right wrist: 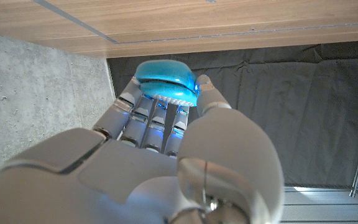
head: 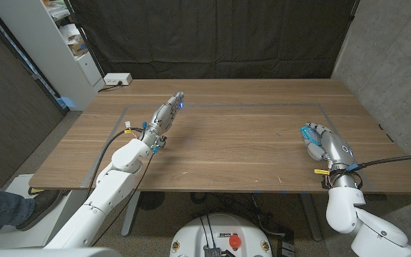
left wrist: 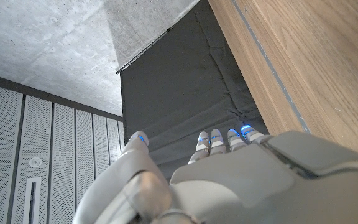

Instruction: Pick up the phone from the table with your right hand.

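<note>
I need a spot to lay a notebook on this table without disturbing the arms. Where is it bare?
The widest bare wood lies in the middle of the table, between the left hand and the right hand, which grips a blue scrub brush. The far strip toward the black curtain is also free. It is tighter near each arm, by the two side edges.

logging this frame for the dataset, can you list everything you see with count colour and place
scrub brush: one, light blue, held in the right hand above the table's right side
table: one, brown wood, across the middle of the head view
power strip: one, white, on the floor past the table's far left corner
shelf unit: one, white, far left
curtain: one, black, behind the table
left hand: one, grey, over the table's left side, holds nothing
right hand: one, grey, grips the scrub brush
</note>
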Controlling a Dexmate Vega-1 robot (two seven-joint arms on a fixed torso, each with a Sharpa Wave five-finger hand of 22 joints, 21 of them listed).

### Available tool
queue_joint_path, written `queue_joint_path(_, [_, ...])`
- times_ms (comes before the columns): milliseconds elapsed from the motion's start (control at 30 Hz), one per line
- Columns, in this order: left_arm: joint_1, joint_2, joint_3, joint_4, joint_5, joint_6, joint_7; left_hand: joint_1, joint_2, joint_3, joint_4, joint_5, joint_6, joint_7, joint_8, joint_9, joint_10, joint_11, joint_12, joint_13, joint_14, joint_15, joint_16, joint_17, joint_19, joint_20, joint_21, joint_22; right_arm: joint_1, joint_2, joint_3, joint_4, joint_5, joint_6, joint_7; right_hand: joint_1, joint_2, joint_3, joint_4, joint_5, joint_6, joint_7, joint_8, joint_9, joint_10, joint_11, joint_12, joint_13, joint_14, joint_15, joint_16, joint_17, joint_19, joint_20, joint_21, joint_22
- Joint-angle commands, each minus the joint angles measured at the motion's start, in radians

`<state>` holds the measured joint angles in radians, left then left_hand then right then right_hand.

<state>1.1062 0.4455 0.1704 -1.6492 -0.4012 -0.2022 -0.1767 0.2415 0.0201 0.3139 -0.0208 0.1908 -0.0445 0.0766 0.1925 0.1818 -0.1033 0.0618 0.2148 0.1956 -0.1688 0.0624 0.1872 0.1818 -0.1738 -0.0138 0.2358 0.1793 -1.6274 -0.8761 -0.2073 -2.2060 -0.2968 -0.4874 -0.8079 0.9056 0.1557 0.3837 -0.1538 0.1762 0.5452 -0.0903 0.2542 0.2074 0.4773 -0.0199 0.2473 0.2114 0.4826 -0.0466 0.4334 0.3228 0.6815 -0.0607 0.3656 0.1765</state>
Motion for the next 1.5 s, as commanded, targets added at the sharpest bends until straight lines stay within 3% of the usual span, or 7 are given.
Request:
queue_joint_path(33, [-0.01, -0.006, -0.001, 0.013, -0.002, -0.002, -0.004, 0.005, 0.011, 0.001, -0.006, 0.0, 0.005, -0.001, -0.003, -0.001, -0.008, -0.005, -0.002, 0.002, -0.028, 0.003, 0.0, 0.0, -0.09, 0.007, -0.005, 0.001, -0.006, 0.03, 0.042, 0.015, -0.002, 0.099, 0.021, 0.002, 0.008, 0.009, 0.016, 0.004, 0.01, 0.008, 0.004, 0.001, 0.06, -0.053, 0.005, 0.003, 0.006, -0.136, -0.002, 0.002, 0.005, -0.094, -0.003, 0.0])
queue_joint_path(600, [-0.04, -0.015, 0.0, 0.044, -0.01, -0.008, -0.025, 0.005, 0.013, 0.0, -0.008, 0.0, 0.005, 0.001, -0.003, -0.001, -0.009, -0.005, -0.002, 0.002, -0.02, 0.003, 0.004, 0.0, -0.072, 0.008, -0.002, 0.002, -0.007, 0.07, 0.09, -0.003, -0.031, 0.173, 0.043, 0.003, 0.007, 0.009, 0.018, 0.005, 0.012, 0.01, 0.002, 0.001, 0.061, -0.051, 0.002, 0.003, 0.004, -0.136, -0.008, 0.001, 0.005, -0.093, -0.005, 0.0])
queue_joint_path(833, [-0.048, -0.016, -0.005, 0.052, -0.012, -0.01, -0.031, 0.004, 0.013, -0.001, -0.01, 0.0, 0.006, 0.004, -0.003, -0.001, -0.006, -0.001, -0.001, 0.002, -0.018, 0.003, 0.004, 0.001, -0.067, -0.013, -0.003, 0.002, -0.003, 0.089, 0.109, -0.004, -0.036, 0.201, 0.058, 0.002, 0.008, 0.008, 0.019, 0.005, 0.014, 0.011, 0.001, 0.002, 0.062, -0.05, 0.002, 0.003, 0.007, -0.133, -0.008, 0.002, 0.005, -0.093, -0.006, 0.0])
queue_joint_path(1500, [-0.058, -0.016, -0.012, 0.073, -0.02, -0.01, -0.058, 0.004, 0.015, -0.002, -0.012, 0.0, 0.008, 0.005, -0.002, -0.001, -0.006, -0.001, 0.0, 0.002, -0.018, 0.004, 0.003, 0.001, -0.069, -0.008, -0.008, 0.002, 0.009, 0.139, 0.136, -0.004, -0.043, 0.273, 0.09, 0.003, 0.009, 0.006, 0.022, 0.005, 0.014, 0.012, -0.002, 0.002, 0.064, -0.049, -0.001, 0.004, 0.005, -0.134, -0.011, 0.005, 0.005, -0.092, -0.008, 0.0])
